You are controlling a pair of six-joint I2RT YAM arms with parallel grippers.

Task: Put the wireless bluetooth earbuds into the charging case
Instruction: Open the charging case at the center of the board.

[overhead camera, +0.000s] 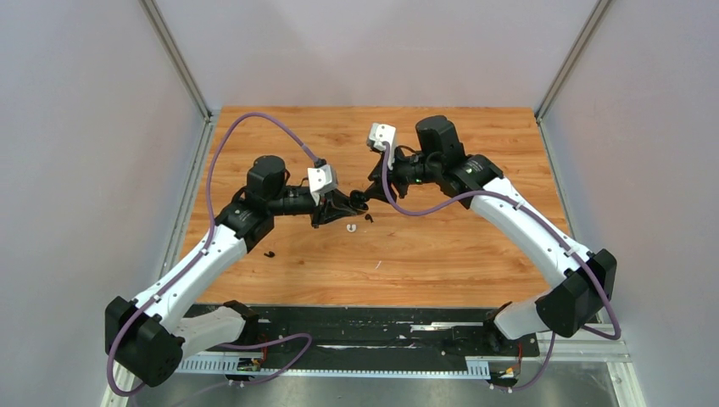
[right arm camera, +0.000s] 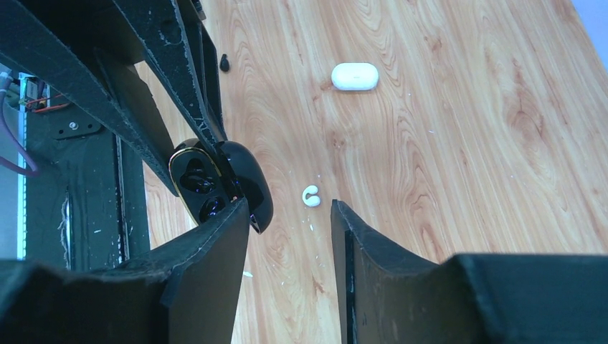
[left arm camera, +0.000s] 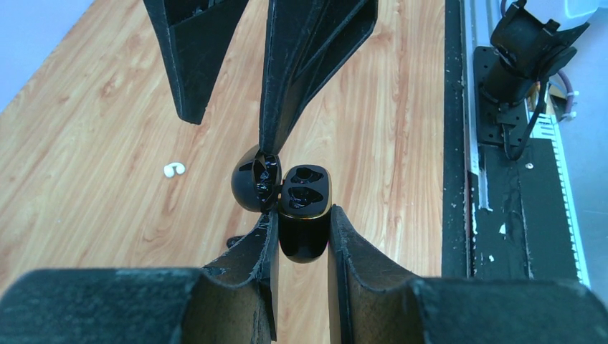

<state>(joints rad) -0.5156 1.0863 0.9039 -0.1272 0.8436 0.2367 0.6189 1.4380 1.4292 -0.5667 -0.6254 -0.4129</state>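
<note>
Black charging case (left arm camera: 304,215), lid open, lengthwise between left jaws.

Overhead; opposed wrist close-ups of case (left arm camera: 304,223)

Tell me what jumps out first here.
An open black charging case sits clamped in the left fingers at mid-table. The right fingers stand open right beside it, one tip at its lid. A lone white earbud lies on the wood next to them.
</note>
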